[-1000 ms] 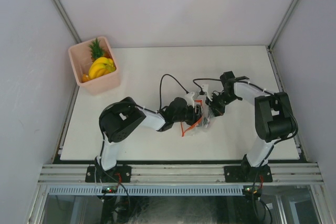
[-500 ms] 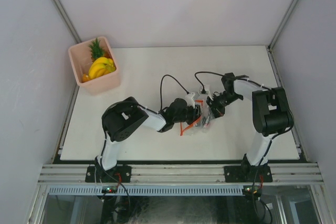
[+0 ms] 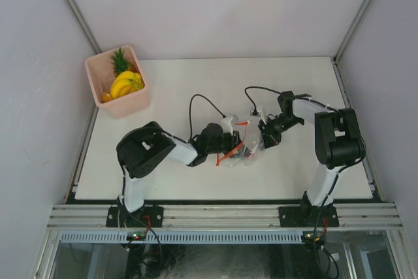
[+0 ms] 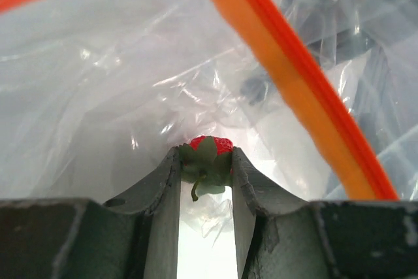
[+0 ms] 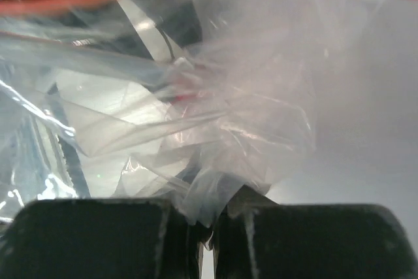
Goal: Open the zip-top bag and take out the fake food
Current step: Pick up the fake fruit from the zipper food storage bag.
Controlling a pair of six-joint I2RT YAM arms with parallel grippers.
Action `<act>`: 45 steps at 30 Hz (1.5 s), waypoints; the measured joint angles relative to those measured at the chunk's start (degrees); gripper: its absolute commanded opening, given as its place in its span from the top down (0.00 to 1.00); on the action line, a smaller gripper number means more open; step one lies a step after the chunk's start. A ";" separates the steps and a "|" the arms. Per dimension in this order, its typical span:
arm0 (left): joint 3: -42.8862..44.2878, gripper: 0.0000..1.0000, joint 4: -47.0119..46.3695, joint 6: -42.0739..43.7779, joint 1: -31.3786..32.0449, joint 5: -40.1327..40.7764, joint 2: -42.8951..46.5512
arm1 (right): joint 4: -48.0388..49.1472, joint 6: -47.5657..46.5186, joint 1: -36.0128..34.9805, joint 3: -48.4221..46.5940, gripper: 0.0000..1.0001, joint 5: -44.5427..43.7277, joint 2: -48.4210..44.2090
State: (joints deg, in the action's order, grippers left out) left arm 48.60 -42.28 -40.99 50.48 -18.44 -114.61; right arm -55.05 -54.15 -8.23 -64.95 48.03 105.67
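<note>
The clear zip-top bag (image 3: 240, 136) lies crumpled at mid-table between my two grippers. My left gripper (image 3: 228, 143) is inside the bag's mouth. In the left wrist view it (image 4: 206, 157) is shut on a small red toy strawberry with green leaves (image 4: 210, 146), with the red-orange zip strip (image 4: 294, 76) running overhead. My right gripper (image 3: 264, 136) is shut on a fold of the bag's plastic (image 5: 222, 122) at its right end, where the right wrist view shows the jaws (image 5: 206, 217) pinching film. A yellow banana bunch (image 3: 125, 84) and a pineapple (image 3: 119, 62) lie in the pink bin (image 3: 134, 106).
The pink bin stands at the far left corner of the white table (image 3: 196, 76). Black cables (image 3: 202, 99) loop over the table behind the grippers. Grey walls enclose the table on three sides.
My left gripper has drawn back to the left with the strawberry, and the bag has been pulled wider and leftward. The right gripper has stayed nearly in place on the bag.
</note>
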 measured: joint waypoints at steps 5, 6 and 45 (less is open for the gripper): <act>-5.31 0.87 -0.92 -0.17 -1.77 -0.09 4.55 | 1.77 1.31 0.02 1.11 0.93 -0.90 -1.75; -6.12 0.87 -1.11 -0.35 -2.08 -0.09 5.33 | 2.32 1.66 0.13 1.51 0.87 -1.05 -2.71; -12.28 0.87 -5.09 -0.42 -4.11 -0.20 17.38 | 38.91 21.53 -2.19 21.77 0.92 12.50 -28.48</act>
State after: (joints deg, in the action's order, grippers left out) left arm 36.32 -47.37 -41.41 46.37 -18.63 -97.23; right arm -16.14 -32.62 -10.41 -43.18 60.53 77.19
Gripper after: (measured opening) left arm 0.345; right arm 0.232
